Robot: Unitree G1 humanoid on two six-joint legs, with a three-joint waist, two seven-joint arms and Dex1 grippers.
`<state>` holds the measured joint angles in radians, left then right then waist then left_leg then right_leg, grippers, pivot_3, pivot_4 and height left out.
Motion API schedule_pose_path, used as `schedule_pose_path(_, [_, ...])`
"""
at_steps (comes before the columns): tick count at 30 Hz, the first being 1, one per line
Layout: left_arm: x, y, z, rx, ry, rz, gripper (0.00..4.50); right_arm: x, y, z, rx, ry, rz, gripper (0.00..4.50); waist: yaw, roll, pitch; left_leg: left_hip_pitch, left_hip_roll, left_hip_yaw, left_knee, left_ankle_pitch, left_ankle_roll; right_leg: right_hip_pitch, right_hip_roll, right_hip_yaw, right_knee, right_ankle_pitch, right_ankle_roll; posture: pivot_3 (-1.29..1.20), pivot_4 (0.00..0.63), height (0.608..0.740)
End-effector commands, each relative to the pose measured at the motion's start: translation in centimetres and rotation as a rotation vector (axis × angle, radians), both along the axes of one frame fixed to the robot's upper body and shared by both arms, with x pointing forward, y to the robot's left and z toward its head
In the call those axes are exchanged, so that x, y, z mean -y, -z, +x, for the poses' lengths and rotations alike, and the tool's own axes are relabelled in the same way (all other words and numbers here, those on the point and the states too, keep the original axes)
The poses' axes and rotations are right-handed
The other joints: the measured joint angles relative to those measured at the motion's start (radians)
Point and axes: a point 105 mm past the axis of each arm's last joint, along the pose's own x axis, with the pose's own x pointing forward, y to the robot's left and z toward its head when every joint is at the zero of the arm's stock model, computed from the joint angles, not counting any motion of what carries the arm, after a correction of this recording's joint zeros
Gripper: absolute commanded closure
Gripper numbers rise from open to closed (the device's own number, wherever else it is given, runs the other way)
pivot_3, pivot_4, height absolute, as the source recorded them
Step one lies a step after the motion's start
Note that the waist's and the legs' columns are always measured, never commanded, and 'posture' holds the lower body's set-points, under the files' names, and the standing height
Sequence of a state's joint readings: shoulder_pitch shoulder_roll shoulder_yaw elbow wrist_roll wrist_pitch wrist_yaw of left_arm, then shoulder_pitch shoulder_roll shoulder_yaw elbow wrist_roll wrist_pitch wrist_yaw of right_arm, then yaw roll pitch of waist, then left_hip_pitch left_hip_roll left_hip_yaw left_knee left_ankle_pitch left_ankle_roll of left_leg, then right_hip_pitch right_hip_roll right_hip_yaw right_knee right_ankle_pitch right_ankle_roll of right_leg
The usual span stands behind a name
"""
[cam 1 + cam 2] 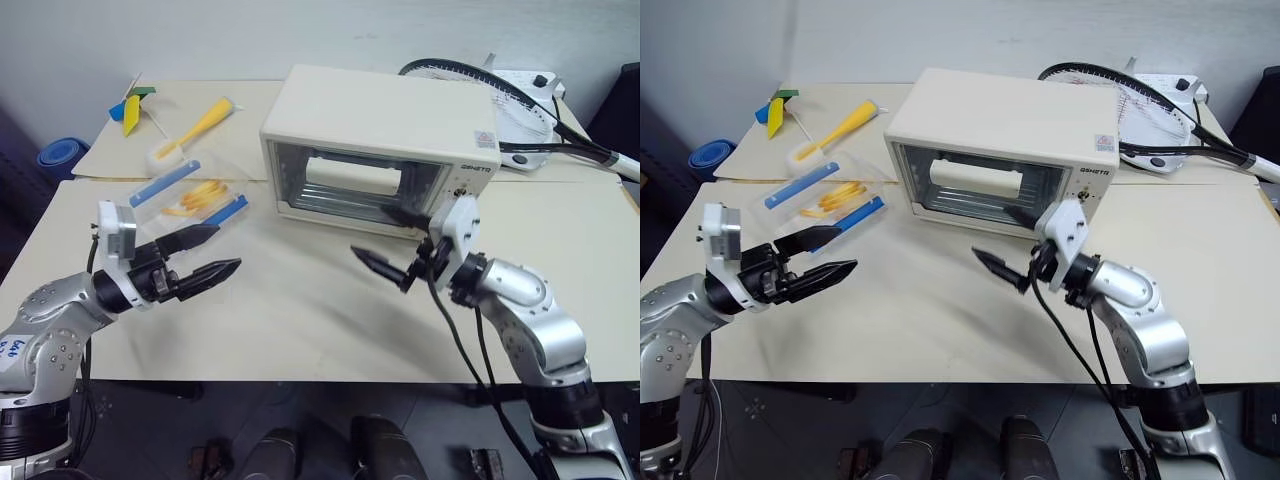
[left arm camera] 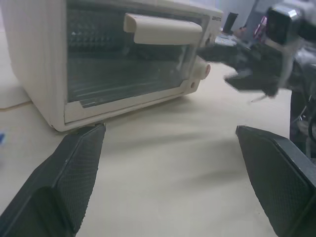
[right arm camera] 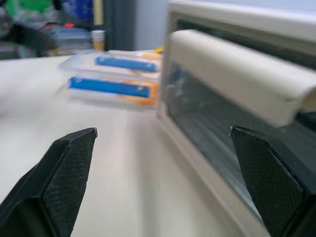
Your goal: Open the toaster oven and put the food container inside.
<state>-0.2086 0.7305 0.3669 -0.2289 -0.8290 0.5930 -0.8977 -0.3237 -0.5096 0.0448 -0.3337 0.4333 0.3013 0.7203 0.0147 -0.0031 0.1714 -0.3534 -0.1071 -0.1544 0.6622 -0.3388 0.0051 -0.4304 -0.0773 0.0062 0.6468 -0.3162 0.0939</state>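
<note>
Nearest to me, both my arms reach out low over the pale counter [image 1: 300, 320]. My left gripper [image 1: 208, 256] has its two black fingers spread wide with nothing between them, pointing toward the middle of the counter. My right gripper [image 1: 390, 243] is also spread wide and empty, angled toward my left, so the two grippers face each other across bare counter.

Just past my left gripper lies the food container [image 1: 190, 197], a clear shallow box with blue clip strips on its long sides and yellow-orange food inside. It sits flat on the counter, a little beyond and just to the left of the fingertips, not touched.

Beyond my right gripper stands the toaster oven [image 1: 385, 125], cream-white, door shut, its white bar handle [image 3: 237, 74] running across the top of the glass. The upper finger of my right gripper sits near the door's lower right corner, apart from the handle. I judge the wide-open gripper is set up to take that handle first, since the door must come down before the container can go in.

Farther back lie a yellow-handled brush [image 1: 195, 128] and a racket [image 1: 520, 110].
</note>
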Motion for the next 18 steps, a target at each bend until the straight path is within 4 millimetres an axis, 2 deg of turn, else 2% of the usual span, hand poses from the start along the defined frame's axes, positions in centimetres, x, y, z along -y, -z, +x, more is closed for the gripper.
schedule_pose_path(1, [-0.3, -1.8, -0.1, 0.05, 0.013, 0.009, 0.0, -0.8, -0.2, -2.0, 0.089, -0.077, -0.056, 0.03, 0.0, 0.0, 0.0, 0.0, 0.0, 0.0, 0.0, 0.0, 0.0, 0.0, 0.0, 0.0, 0.0, 0.0, 0.0, 0.0, 0.15, 0.74])
schedule_pose_path(5, [-0.3, -1.8, 0.3, 0.047, 0.032, 0.029, 0.0, -0.4, 0.3, -2.1, 0.043, -0.016, -0.008, 0.03, -0.002, 0.0, 0.0, 0.0, 0.0, 0.0, 0.001, 0.0, 0.0, 0.0, 0.0, 0.0, 0.0, 0.0, 0.001, 0.0, 0.15, 0.74])
schedule_pose_path(9, [-0.2, -1.8, 0.7, 0.059, 0.038, 0.036, 0.0, 1.0, -0.7, -0.6, -0.023, 0.119, 0.112, 0.03, -0.006, 0.0, 0.0, 0.0, 0.0, 0.0, 0.0, 0.0, 0.0, 0.0, 0.0, 0.0, 0.0, 0.0, 0.0, 0.0, 0.15, 0.74])
schedule_pose_path(18, [0.7, -2.0, 1.1, 0.088, 0.058, 0.021, 0.0, 2.1, -2.4, 2.6, 0.025, 0.189, 0.117, 0.03, -0.016, 0.0, 0.0, 0.0, 0.0, 0.0, 0.0, 0.0, 0.0, 0.0, 0.0, 0.0, 0.0, 0.0, 0.0, 0.0, 0.15, 0.74])
